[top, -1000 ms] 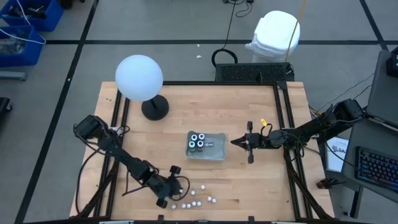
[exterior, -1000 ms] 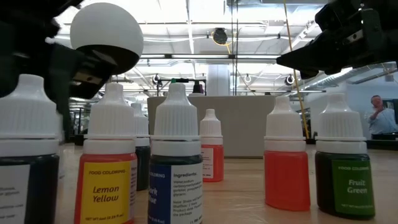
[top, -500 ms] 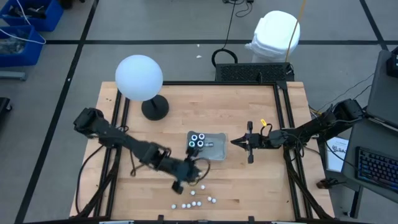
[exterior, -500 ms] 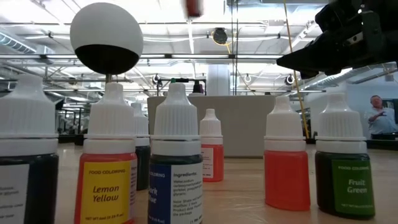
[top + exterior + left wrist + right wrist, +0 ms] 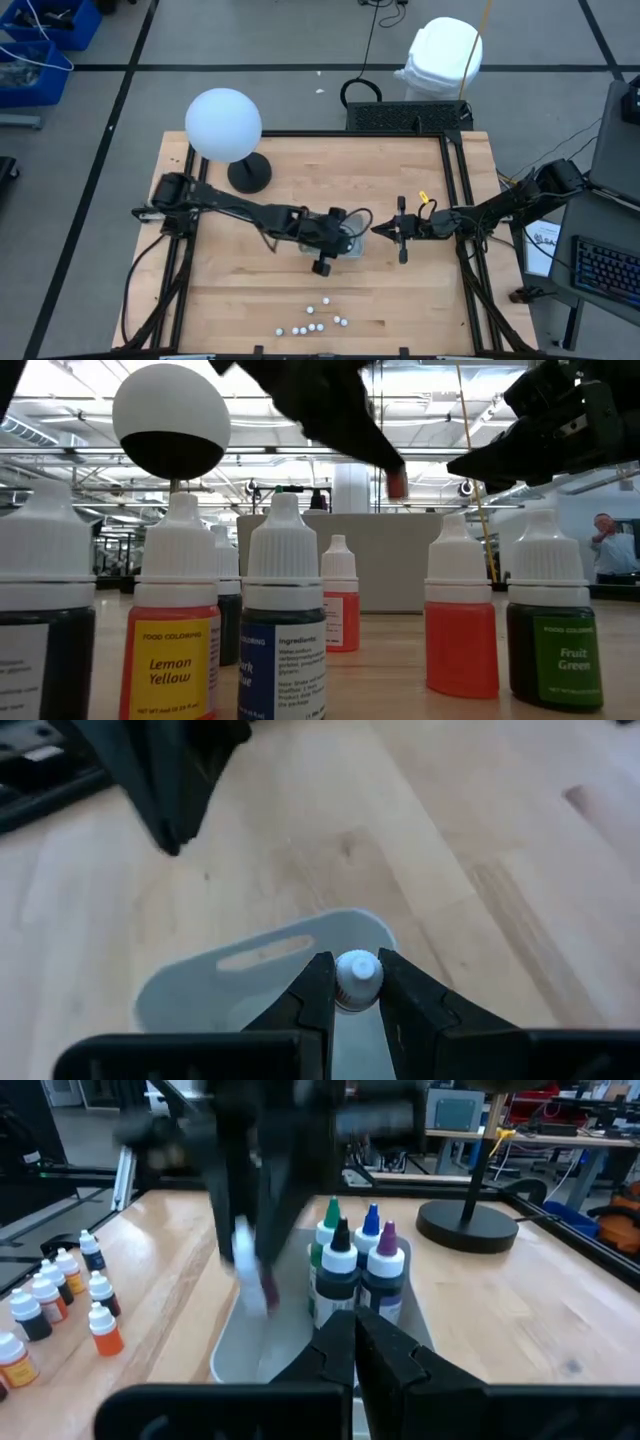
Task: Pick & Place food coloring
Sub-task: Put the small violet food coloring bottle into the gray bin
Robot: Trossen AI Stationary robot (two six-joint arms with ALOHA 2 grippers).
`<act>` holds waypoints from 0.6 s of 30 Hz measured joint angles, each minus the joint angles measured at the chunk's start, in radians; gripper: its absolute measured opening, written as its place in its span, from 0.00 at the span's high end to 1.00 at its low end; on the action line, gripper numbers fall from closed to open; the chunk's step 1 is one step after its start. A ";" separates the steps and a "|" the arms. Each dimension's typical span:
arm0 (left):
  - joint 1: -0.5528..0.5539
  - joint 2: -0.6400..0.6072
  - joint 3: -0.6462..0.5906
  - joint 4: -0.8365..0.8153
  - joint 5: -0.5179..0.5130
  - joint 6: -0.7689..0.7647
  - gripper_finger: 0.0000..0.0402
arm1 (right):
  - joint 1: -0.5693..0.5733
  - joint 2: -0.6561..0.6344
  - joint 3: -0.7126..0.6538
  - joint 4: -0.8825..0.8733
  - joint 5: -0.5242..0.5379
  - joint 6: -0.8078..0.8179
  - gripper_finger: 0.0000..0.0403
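My left gripper point(image 5: 355, 970) hangs over the clear tray point(image 5: 230, 985) at mid-table, shut on a food coloring bottle with a white cap point(image 5: 357, 972) and a red body point(image 5: 397, 483). In the high view this gripper point(image 5: 345, 233) covers part of the tray point(image 5: 352, 251). Several more bottles point(image 5: 355, 1265) stand upright in the tray. Other loose bottles point(image 5: 312, 321) stand near the table's near edge. My right gripper point(image 5: 380, 229) waits shut just right of the tray. My left gripper pinches the bottle at its white cap end point(image 5: 357, 982) between its two fingers. The fingers point(image 5: 318, 995) slant down from the table's left. The red body point(image 5: 266, 1290) hangs below them, tilted and lifted clear above the tray.
A lamp with a white globe point(image 5: 224, 124) and a dark round base point(image 5: 249, 174) stands at the far left. Bare wood lies between the tray and the loose bottles point(image 5: 60, 1305). A person point(image 5: 607, 545) shows in the room beyond the table.
My left gripper has swung up from the loose bottles at the near edge, toward the far right, until it hangs over the tray. It has carried the red bottle, lifted clear, and has turned somewhat on the way.
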 joint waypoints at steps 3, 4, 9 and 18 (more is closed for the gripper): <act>0.020 0.058 0.057 -0.012 0.019 -0.013 0.85 | 0.000 0.000 -0.001 -0.007 0.000 0.012 1.00; 0.025 0.073 0.079 -0.044 0.019 -0.013 0.85 | 0.000 0.000 0.000 -0.009 0.000 0.014 1.00; 0.032 0.143 0.170 -0.116 0.014 -0.026 0.85 | 0.000 0.000 -0.001 -0.016 0.000 0.012 1.00; 0.044 0.196 0.204 -0.123 -0.031 -0.071 0.85 | 0.000 0.000 -0.001 -0.001 0.001 -0.018 1.00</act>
